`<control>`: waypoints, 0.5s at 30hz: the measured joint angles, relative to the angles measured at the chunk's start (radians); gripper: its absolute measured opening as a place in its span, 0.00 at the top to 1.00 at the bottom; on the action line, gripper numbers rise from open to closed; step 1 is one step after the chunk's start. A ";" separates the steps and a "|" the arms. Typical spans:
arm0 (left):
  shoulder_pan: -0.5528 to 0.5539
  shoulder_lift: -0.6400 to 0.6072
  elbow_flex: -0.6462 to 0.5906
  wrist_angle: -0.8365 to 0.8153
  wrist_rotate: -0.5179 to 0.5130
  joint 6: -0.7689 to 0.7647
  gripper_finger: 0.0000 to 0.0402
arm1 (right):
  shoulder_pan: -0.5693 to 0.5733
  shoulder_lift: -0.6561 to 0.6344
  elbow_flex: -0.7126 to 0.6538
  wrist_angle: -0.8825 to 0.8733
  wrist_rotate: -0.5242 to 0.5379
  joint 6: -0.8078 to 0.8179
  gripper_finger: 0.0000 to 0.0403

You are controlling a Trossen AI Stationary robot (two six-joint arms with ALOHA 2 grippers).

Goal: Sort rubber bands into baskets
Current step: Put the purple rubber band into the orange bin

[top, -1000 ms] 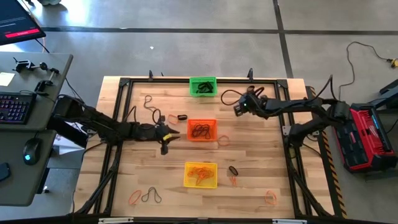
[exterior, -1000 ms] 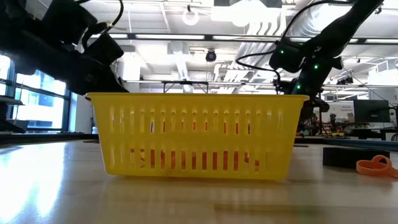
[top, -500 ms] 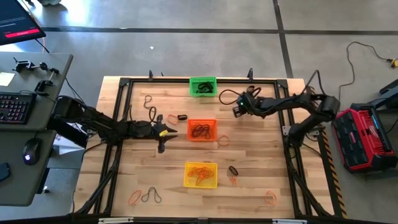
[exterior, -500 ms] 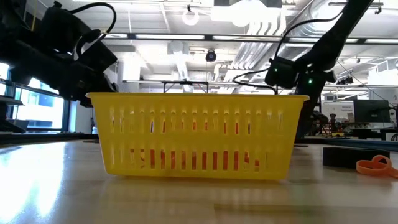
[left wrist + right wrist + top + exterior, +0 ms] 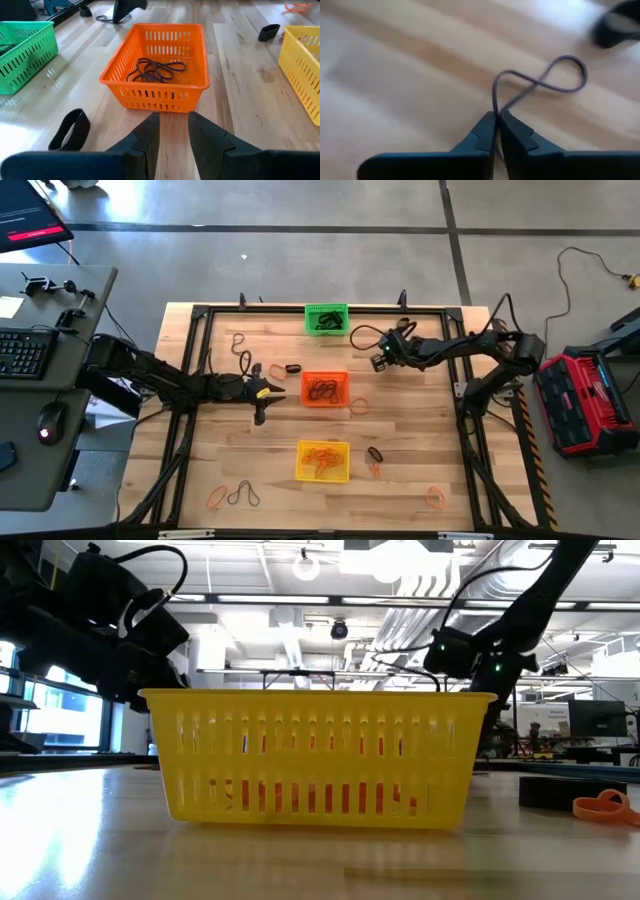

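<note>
Rubber band, thin dark looped strand point(image 5: 540, 82), is pinched at one end between the right gripper point(image 5: 497, 125) fingertips, pressed together, above the wooden tabletop point(image 5: 420, 430) toward its far edge, right of the green mesh basket point(image 5: 326, 317). Risk: so slight a bite (tips only) may let it slip free. The left gripper point(image 5: 172, 132), fingers slightly apart and empty, waits before the orange mesh basket point(image 5: 160, 65).

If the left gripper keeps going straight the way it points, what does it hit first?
Most likely the orange basket: its near wall sits directly ahead of the left gripper, with bare table between. The thick black band lies off to the side.
</note>
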 joint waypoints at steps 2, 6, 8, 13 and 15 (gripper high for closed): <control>0.000 0.000 0.000 0.000 0.001 0.000 0.77 | 0.031 -0.021 0.000 0.001 -0.013 0.000 0.99; 0.000 0.000 0.000 -0.001 0.001 0.000 0.77 | 0.111 -0.071 0.005 -0.009 -0.004 0.003 0.99; 0.000 0.000 0.000 -0.001 0.001 0.000 0.77 | 0.167 -0.094 0.022 -0.038 0.021 0.011 0.99; 0.000 0.000 0.000 -0.002 0.001 0.000 0.77 | 0.313 -0.119 0.111 -0.115 0.103 0.026 1.00; 0.000 0.000 0.001 -0.002 0.001 0.000 0.77 | 0.373 -0.119 0.171 -0.161 0.143 0.021 1.00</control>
